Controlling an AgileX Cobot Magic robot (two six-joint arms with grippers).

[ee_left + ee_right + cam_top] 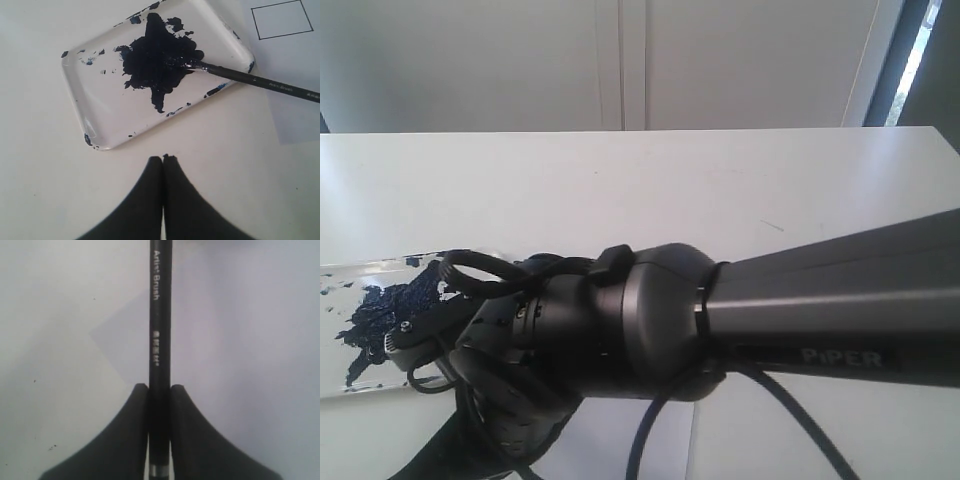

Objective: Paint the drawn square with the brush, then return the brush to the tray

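Note:
The tray lies on the white table, smeared with a big navy paint blotch. The brush rests with its bristles in the blotch, and its black handle crosses the tray rim and runs out over the paper. My right gripper is shut on the brush handle, one finger on each side. The drawn square on the paper sheet has a plain white interior. My left gripper hovers short of the tray, shut and holding nothing. In the exterior view the tray shows at the left.
The right arm reaches across the exterior view from the right and hides the square, the brush and part of the paper there. Black cables loop at its wrist. White table lies beyond, with a wall behind it.

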